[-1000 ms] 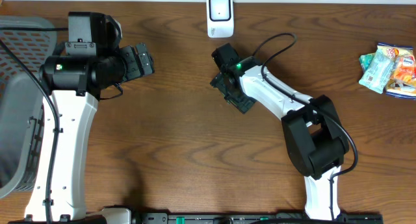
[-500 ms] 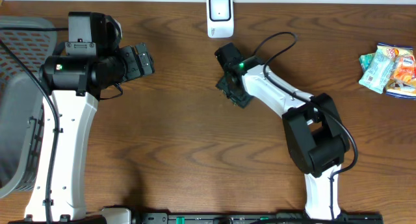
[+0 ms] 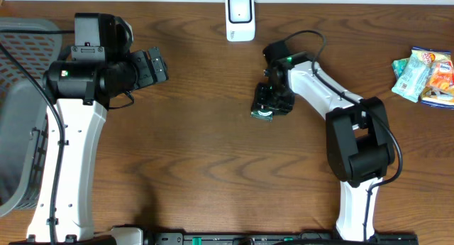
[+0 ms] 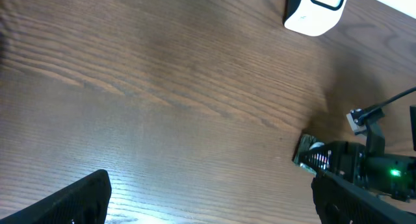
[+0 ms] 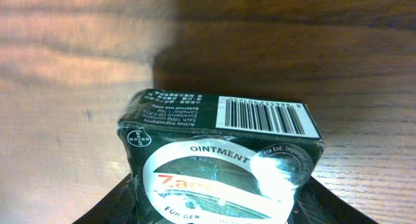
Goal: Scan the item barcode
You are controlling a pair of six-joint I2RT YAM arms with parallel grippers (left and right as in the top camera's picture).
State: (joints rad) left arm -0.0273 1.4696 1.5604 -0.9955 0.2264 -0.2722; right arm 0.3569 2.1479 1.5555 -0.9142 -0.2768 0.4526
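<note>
A dark green ointment box [image 5: 221,152] shows its barcode strip [image 5: 260,117] on the upper side in the right wrist view. My right gripper [image 5: 218,204] is shut on it, with one black finger against each side. From overhead the box [image 3: 264,110] hangs low over the wood under the right gripper [image 3: 273,99], below and right of the white scanner [image 3: 240,16]. My left gripper [image 3: 150,66] stays open and empty over bare wood at the left. Its wrist view shows the box [image 4: 311,154], the scanner [image 4: 316,10] and the left gripper [image 4: 214,211] itself.
A grey mesh basket [image 3: 21,96] fills the far left edge. Several colourful snack packets [image 3: 425,74] lie at the far right edge. A black cable [image 3: 305,42] loops above the right arm.
The right gripper has narrowed onto the ointment box and swung right, away from the spot below the scanner. The left arm has not moved.
</note>
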